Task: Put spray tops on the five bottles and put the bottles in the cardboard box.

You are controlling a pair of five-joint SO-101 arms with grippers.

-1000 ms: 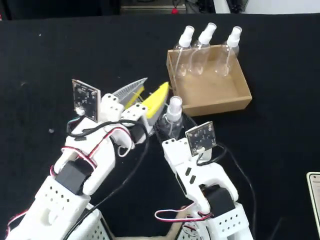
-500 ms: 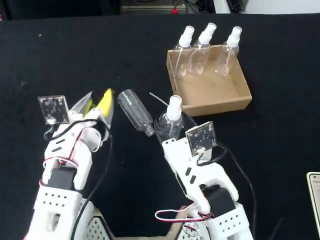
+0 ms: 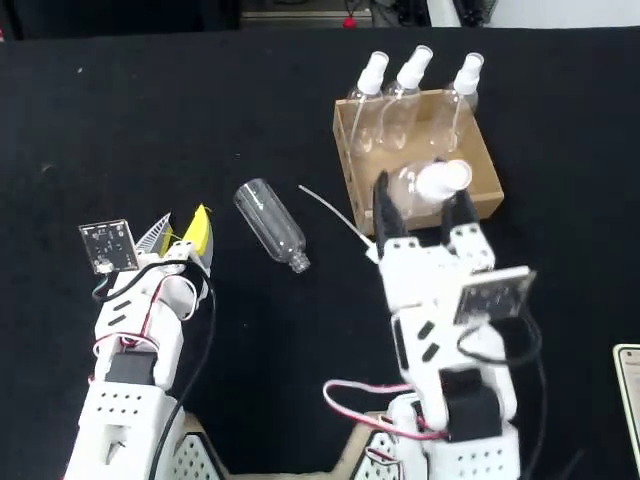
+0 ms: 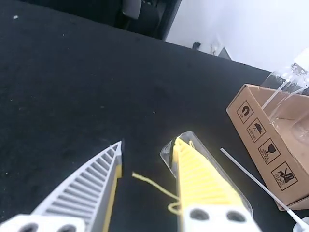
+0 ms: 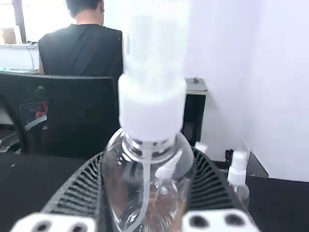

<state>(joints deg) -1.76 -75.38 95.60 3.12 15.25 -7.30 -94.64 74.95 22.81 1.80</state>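
The table (image 3: 150,90) is covered in black, matt, cloth-like material, and the cardboard box (image 3: 488,203) at upper right of the high view is made of plain matt brown card. Clear, glossy, smooth plastic is seen in the uncapped bottle (image 3: 270,222) at centre and in the held bottle (image 3: 412,183), whose spray top (image 3: 443,180) is of smooth white plastic. Ribbed matt plastic is shown on the left gripper (image 3: 182,220) and the right gripper (image 3: 421,190).

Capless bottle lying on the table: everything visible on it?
The capless bottle looks like clear plastic: cylindrical, rounded base, narrow open neck, no spray top. It lies on its side on the black table, diagonal, neck toward the arms. Only the table touches it; it lies between the open left gripper and the cardboard box.
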